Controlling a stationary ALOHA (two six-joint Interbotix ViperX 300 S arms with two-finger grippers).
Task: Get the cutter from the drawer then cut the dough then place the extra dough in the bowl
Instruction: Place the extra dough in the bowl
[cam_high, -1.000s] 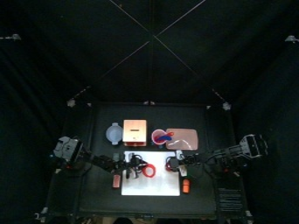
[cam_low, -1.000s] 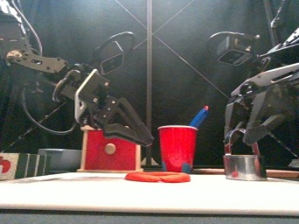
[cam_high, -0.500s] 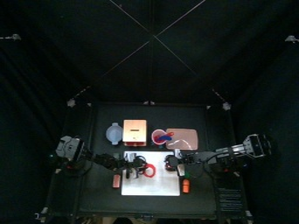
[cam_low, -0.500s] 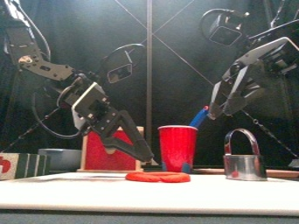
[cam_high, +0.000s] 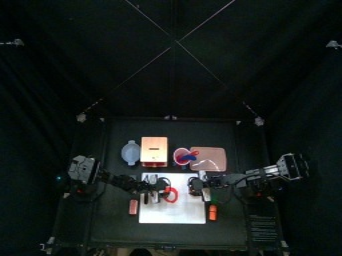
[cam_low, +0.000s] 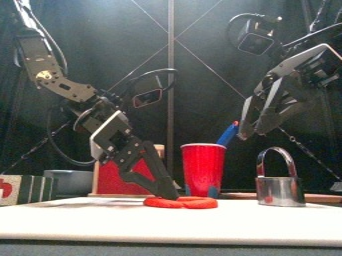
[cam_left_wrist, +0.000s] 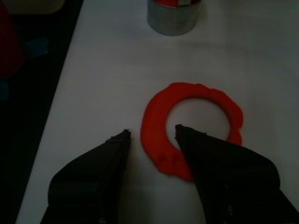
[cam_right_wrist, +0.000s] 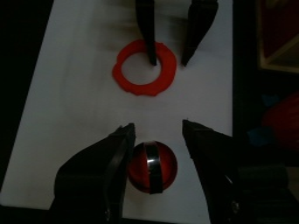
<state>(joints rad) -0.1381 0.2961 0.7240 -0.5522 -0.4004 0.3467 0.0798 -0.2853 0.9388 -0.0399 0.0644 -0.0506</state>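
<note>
Left gripper (cam_left_wrist: 152, 134) stood wide open astride the rim of the red dough ring (cam_left_wrist: 198, 87). Closing low and lifting slowly would likely avoid tearing it.

Top view: the booth is dim, the black curtains (cam_high: 80, 60) returning almost no light. The white cutting board (cam_high: 181, 212) is the one bright patch (near glare) by the table's front edge. Front view: the board is pale and evenly lit, with glints on the metal cutter (cam_low: 277, 192). Wrist views: the board is dim grey, its surroundings dark.

Black jointed left arm (cam_low: 60, 85), matching right arm (cam_low: 301, 70), looped black cables (cam_low: 158, 72), dark tapered left gripper (cam_left_wrist: 152, 134), right gripper (cam_right_wrist: 158, 128)
</note>
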